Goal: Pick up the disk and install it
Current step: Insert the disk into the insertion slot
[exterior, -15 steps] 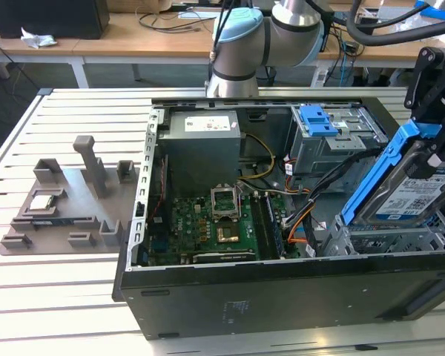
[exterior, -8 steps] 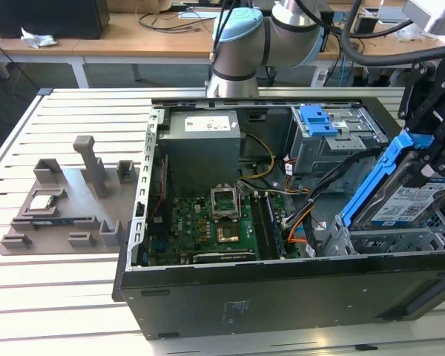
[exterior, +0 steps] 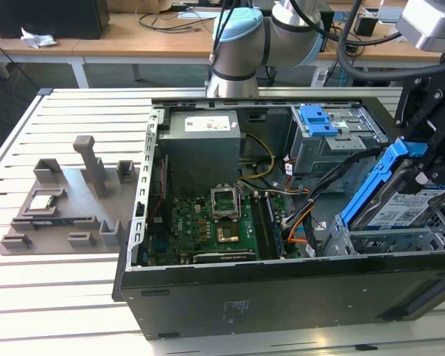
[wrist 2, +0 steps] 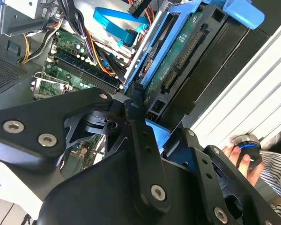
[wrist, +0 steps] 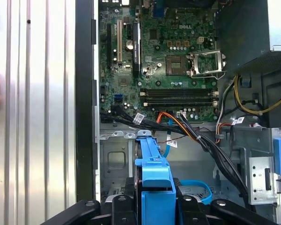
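The end effector [exterior: 424, 172] is clamping the disk [exterior: 400, 206] by its blue carrier. It's holding it tilted over the drive cage [exterior: 371, 241] at the exterior view's right of the open computer case [exterior: 245, 297], probably angling it to match the bay.

White slatted table [exterior: 59, 297], wooden desk [exterior: 126, 31] behind (cable-strewn)
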You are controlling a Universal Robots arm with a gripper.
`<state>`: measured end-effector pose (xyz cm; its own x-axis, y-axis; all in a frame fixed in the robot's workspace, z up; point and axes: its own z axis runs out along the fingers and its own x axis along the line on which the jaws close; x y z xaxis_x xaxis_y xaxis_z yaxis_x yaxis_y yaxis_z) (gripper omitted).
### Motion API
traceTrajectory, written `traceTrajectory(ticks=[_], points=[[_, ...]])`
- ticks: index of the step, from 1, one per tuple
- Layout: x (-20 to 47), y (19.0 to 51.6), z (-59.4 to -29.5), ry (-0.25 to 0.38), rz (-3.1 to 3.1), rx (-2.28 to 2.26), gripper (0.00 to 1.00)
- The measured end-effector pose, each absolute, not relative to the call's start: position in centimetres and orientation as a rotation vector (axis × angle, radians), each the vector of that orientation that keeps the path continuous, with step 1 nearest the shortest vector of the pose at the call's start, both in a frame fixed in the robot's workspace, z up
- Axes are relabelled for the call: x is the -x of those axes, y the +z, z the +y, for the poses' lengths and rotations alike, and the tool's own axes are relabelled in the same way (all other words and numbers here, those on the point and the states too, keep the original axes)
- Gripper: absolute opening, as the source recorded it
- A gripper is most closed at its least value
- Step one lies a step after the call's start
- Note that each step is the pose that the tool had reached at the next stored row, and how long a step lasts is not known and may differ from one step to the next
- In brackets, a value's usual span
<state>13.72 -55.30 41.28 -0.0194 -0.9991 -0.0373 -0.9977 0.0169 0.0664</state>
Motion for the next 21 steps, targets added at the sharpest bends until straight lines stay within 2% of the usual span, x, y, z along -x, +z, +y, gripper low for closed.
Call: traceTrajectory(ticks=[3,4,9,10,11,12,13,14,21], points=[[-13.72,41.26,-55.30,-0.115,-2.226,-2.186,0.38],[-13.73,41.26,-55.30,-0.115,-2.226,-2.186,0.44],[-13.72,41.23,-55.30,-0.115,-2.226,-2.186,0.44],[-13.72,41.23,-55.30,-0.115,-2.226,-2.186,0.43],[-13.72,41.23,-55.30,-0.115,-2.226,-2.186,0.36],[-13.73,41.22,-55.30,-0.115,-2.226,-2.186,0.36],[-13.72,41.22,-55.30,-0.115,-2.226,-2.186,0.18],[-13.72,41.21,-55.30,-0.115,-2.226,-2.186,0.12],[-13.73,41.18,-55.30,-0.115,-2.226,-2.186,0.11]])
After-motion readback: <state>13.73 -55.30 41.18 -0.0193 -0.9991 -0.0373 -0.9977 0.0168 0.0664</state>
